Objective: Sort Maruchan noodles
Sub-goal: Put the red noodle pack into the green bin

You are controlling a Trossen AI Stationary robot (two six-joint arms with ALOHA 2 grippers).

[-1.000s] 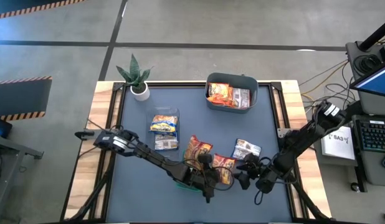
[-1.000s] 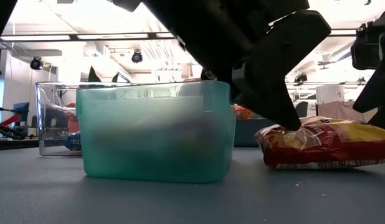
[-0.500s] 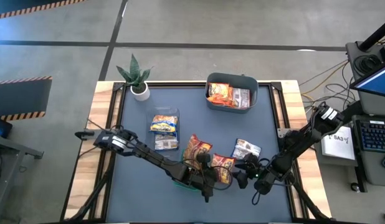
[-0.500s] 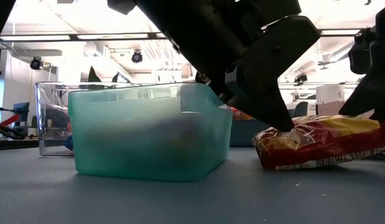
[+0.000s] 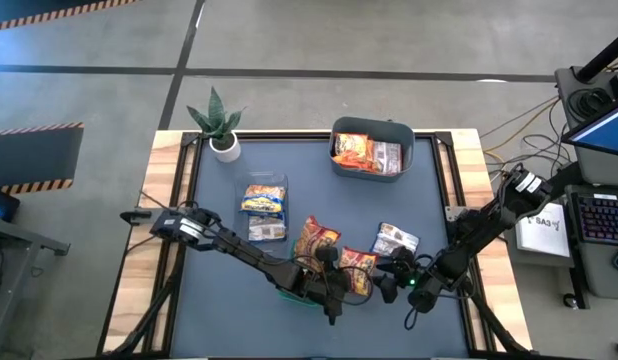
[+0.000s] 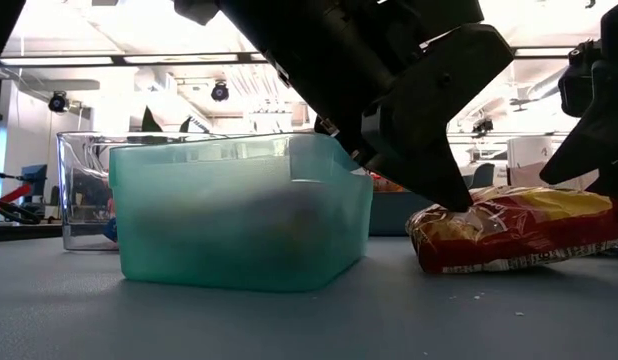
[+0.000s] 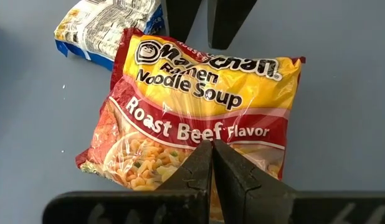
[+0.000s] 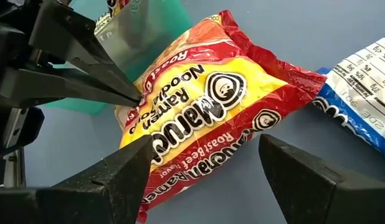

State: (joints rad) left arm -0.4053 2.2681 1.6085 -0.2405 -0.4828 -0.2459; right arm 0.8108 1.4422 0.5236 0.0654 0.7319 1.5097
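A red and yellow Maruchan noodles packet (image 7: 205,93) (image 5: 359,265) lies flat near the table's near edge, between my two grippers. My left gripper (image 7: 212,146) (image 6: 457,200) is shut, with its tips on the packet's end nearest the teal tub. My right gripper (image 8: 205,140) (image 5: 389,272) is open, one finger on either side of the packet's opposite end. Another red packet (image 5: 317,240) is in the teal tub, and a silver-blue packet (image 5: 396,240) lies on the table close by. My left gripper comes slanting down from the table's left. Its shut tips meet on the wrapper's top face near that end of the packet (image 8: 142,99), seemingly pinching the film. The packet rests on the table. My right gripper's fingers (image 8: 127,171) flank the packet; I cannot tell whether they touch it.
A teal tub (image 6: 239,230) stands right beside the left arm. A clear bin (image 5: 264,210) holds blue-yellow packets, and a grey-blue bin (image 5: 371,150) at the far edge holds red and silver ones. A potted plant (image 5: 219,125) stands at the far left corner.
My left gripper has shifted a little toward the table's left, and the red packet has slid along with it. The teal tub has also slid slightly left. My right gripper has shifted only slightly at the packet's other end.
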